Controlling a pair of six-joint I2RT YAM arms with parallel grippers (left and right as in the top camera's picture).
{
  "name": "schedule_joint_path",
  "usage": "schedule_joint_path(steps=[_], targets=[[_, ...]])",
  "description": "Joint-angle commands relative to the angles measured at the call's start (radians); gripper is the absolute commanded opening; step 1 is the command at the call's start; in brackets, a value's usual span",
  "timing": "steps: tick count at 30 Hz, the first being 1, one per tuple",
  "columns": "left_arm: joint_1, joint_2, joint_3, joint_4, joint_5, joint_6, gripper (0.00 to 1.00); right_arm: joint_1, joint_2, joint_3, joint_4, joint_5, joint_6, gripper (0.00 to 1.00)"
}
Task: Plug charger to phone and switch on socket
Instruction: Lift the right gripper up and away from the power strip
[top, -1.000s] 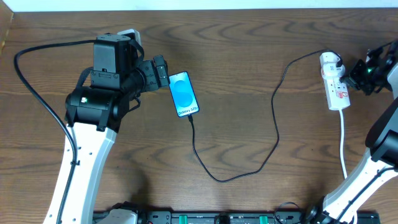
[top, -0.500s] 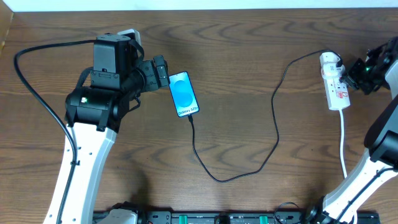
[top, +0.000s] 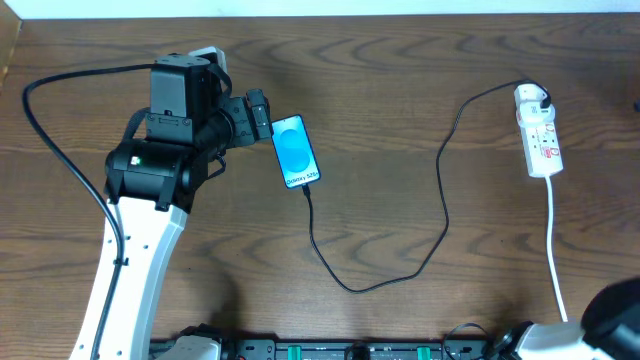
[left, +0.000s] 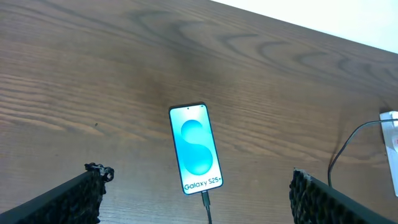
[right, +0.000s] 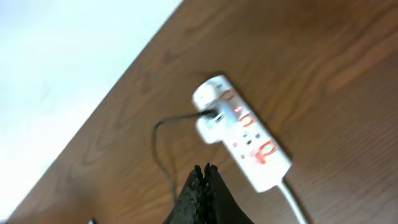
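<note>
The socket (top: 538, 132) is lying at the right side of the desk (top: 400, 60), its long axis running far-to-near, with the charger (top: 441, 190) feeding into its far end. In the right wrist view it's slanting ahead of the right claw (right: 203, 173) — pinched shut, gripping nothing — so I'm guessing that arm's nearer. The left claw (top: 262, 115) is hanging wide open beside the phone (top: 296, 151), well apart.

1. The phone (left: 196, 149) lies flat on the brown desk (left: 93, 74) at centre, its blue screen lit and "Galaxy S25+" at its 6 o'clock end.
2. The charger (left: 204, 202) plugs into that end. More black cable curves at 3 o'clock beside a sliver of the white socket (left: 392, 124).
3. The left tool (left: 198, 177) is spread wide, its black fingers (left: 68, 199) at 8 and 4 o'clock, touching nothing.
</note>
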Motion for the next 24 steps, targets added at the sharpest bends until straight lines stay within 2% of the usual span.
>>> schedule_joint_path(steps=[1,6,15,24], targets=[[-0.001,-0.005,0.002,-0.002,-0.012,0.013,0.95,0.066,-0.066,0.004,-0.044,-0.022,-0.086,0.01],[-0.001,-0.005,0.002,-0.002,-0.012,0.013,0.95,0.231,-0.148,0.004,-0.119,0.019,-0.157,0.01],[-0.001,-0.005,0.002,-0.002,-0.012,0.013,0.95,0.509,-0.182,0.004,-0.219,0.149,-0.225,0.01],[-0.001,-0.005,0.002,-0.002,-0.012,0.013,0.95,0.679,-0.183,0.004,-0.228,0.229,-0.225,0.01]])
